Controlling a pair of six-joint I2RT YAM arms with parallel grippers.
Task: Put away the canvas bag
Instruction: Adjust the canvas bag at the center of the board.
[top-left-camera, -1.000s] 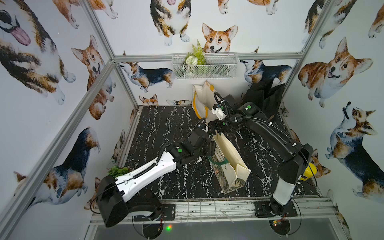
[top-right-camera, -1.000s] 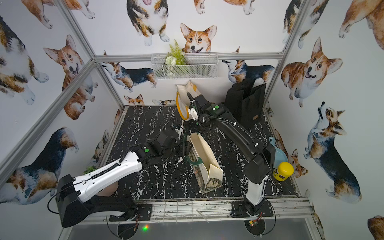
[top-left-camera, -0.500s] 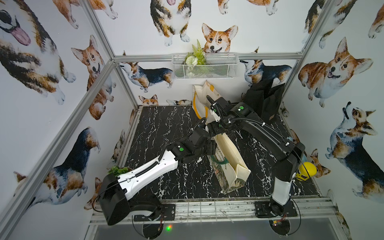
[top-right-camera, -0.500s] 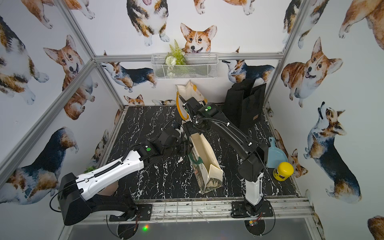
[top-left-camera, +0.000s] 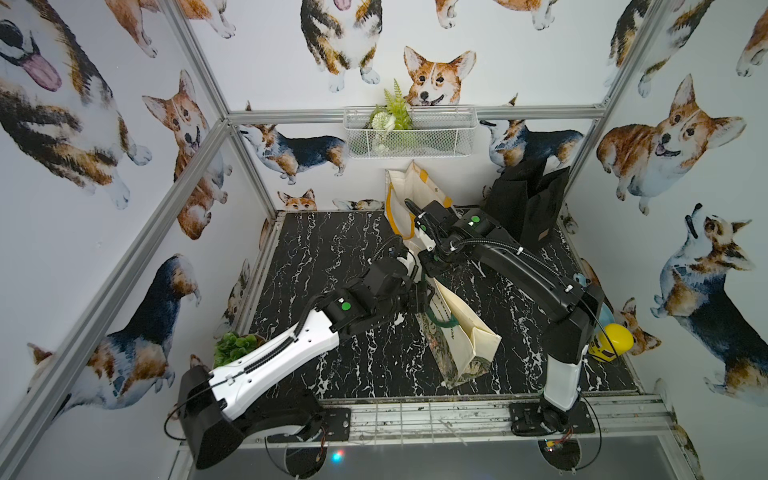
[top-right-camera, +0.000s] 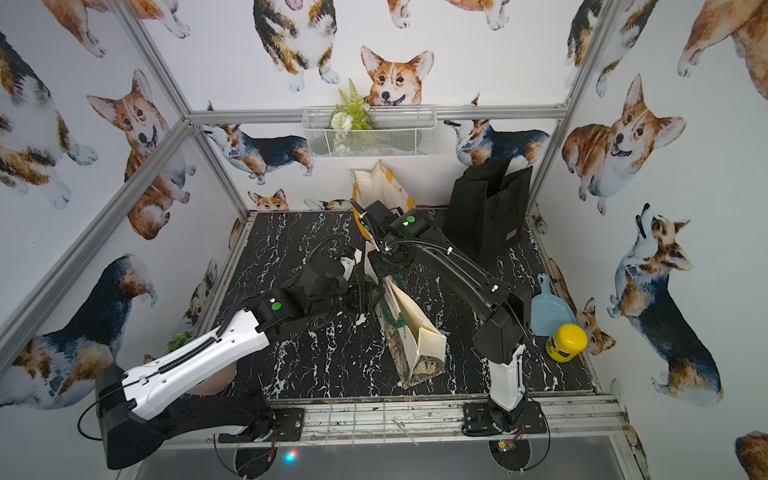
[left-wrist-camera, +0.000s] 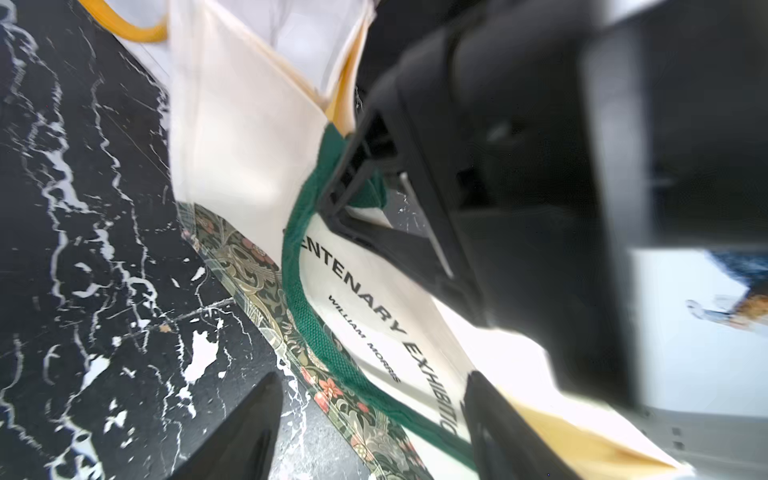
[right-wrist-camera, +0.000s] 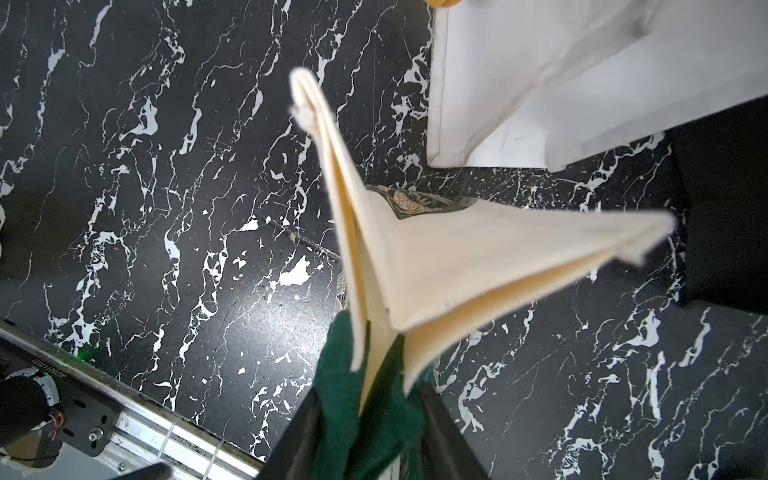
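The cream canvas bag (top-left-camera: 461, 336) stood midway on the black marble bench (top-left-camera: 332, 249), its green handle (right-wrist-camera: 332, 374) clenched in the right hand (right-wrist-camera: 370, 432). The left hand (left-wrist-camera: 370, 382) hung released beside it. A slow, straight lift seemed wisest.

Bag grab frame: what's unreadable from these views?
- Canvas bag print, left wrist view: start hidden by green handle, end by a left gripper finger.
- Right gripper's grip depth, right wrist view: green handle and bag edge cover it.
- Left gripper touching the bag or not: too small in both top views.
- Rear yellow-handled bag, both top views: base behind right arm.
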